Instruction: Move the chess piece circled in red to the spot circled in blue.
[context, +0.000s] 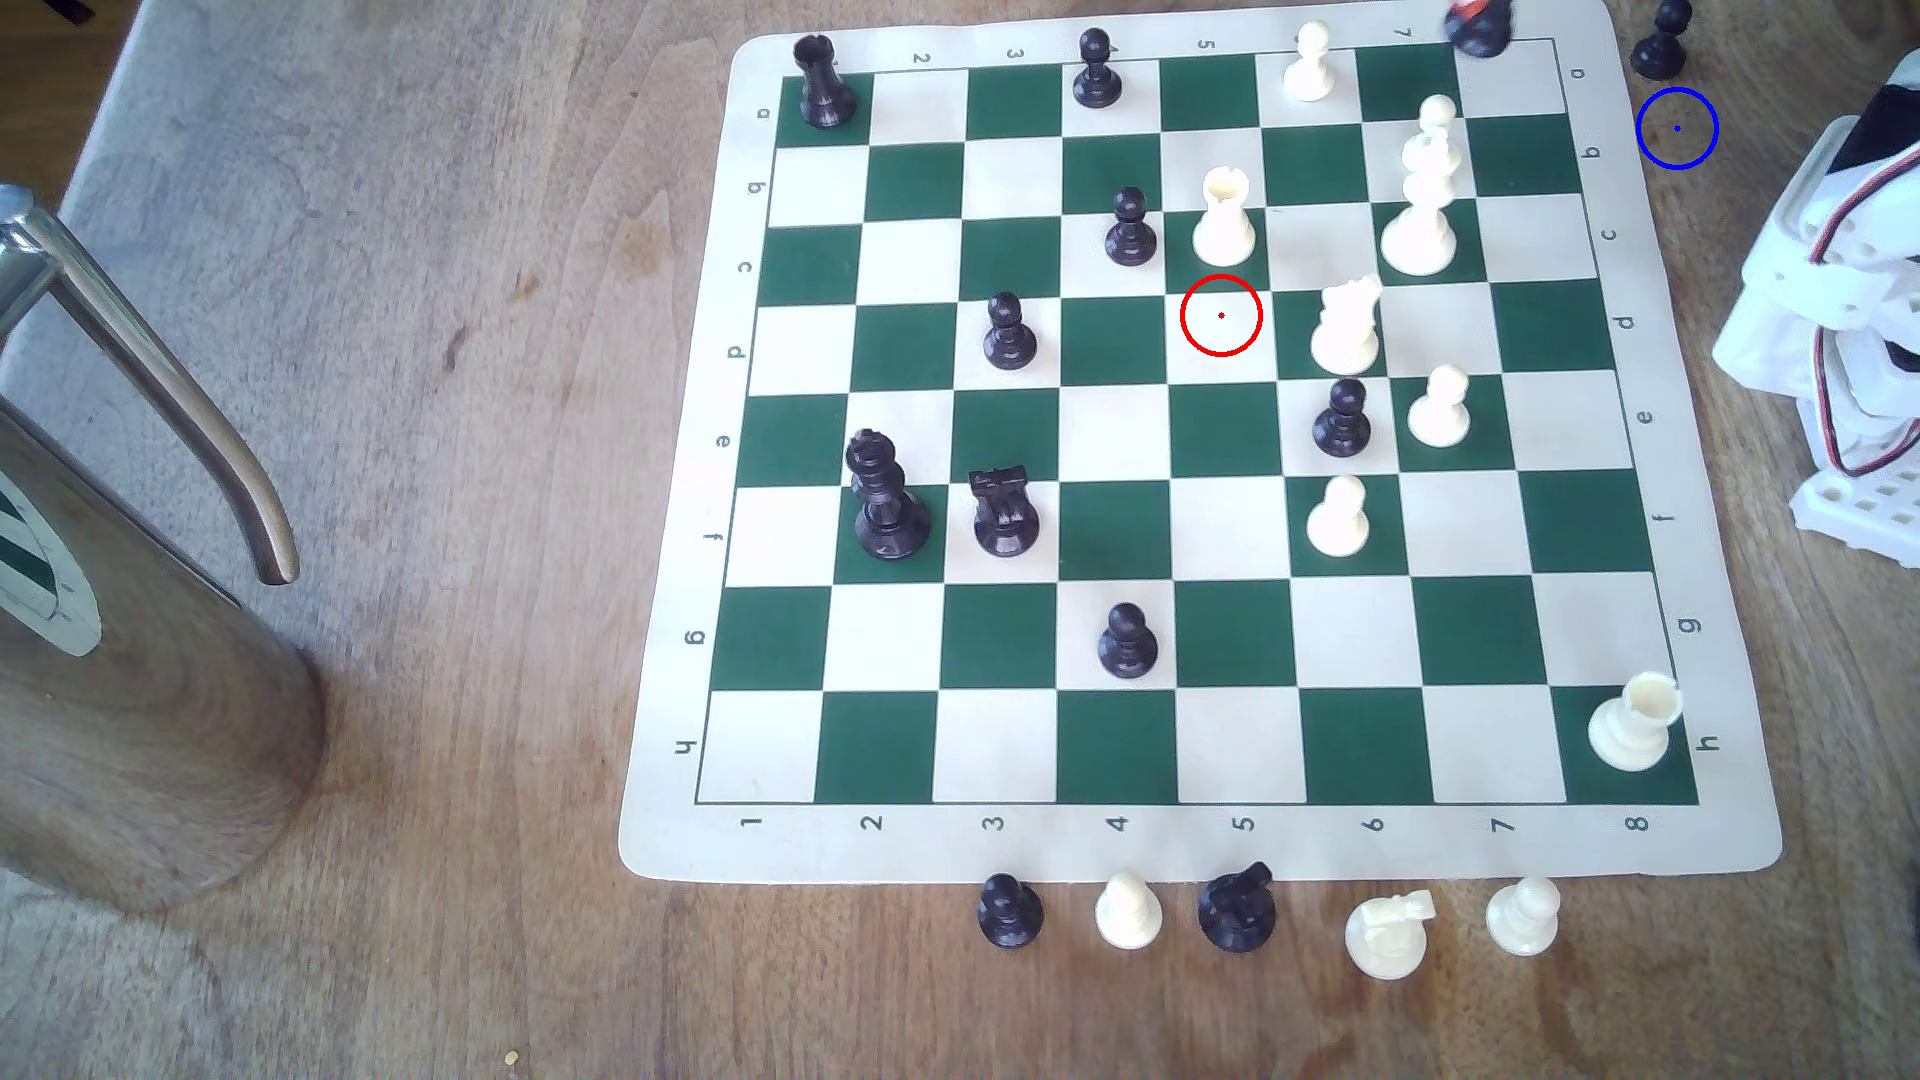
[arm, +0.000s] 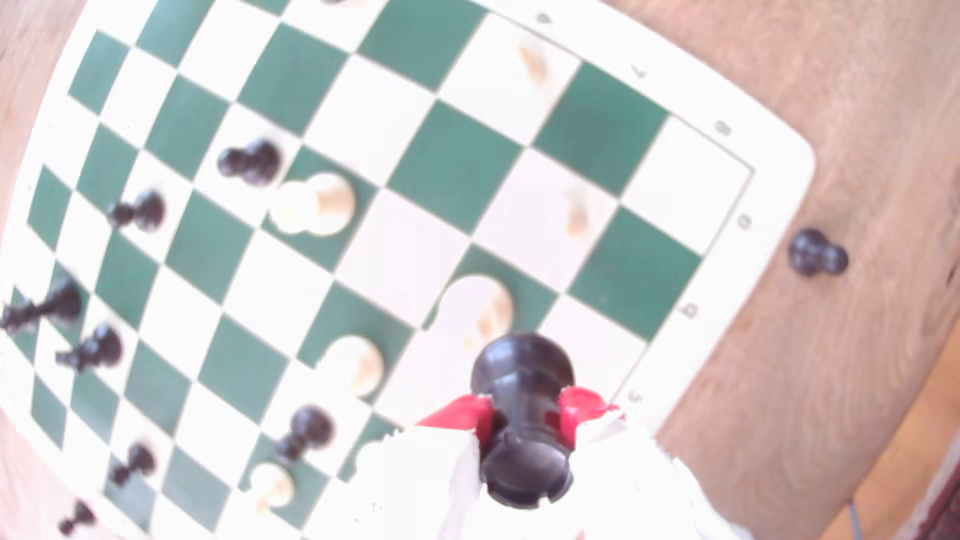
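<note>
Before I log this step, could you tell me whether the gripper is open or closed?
Closed on the black rook: in the wrist view the gripper has its red fingertips pressed against both sides of the rook's waist.

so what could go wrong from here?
Three risks, judged from these frames:
1. The gripper is shut on the rook, carried above the board; a slip could drop it onto the white pieces below.
2. A black pawn stands close to the blue spot; lowering could knock it.
3. The mat edge is close; landing on it could tip the rook.
</note>
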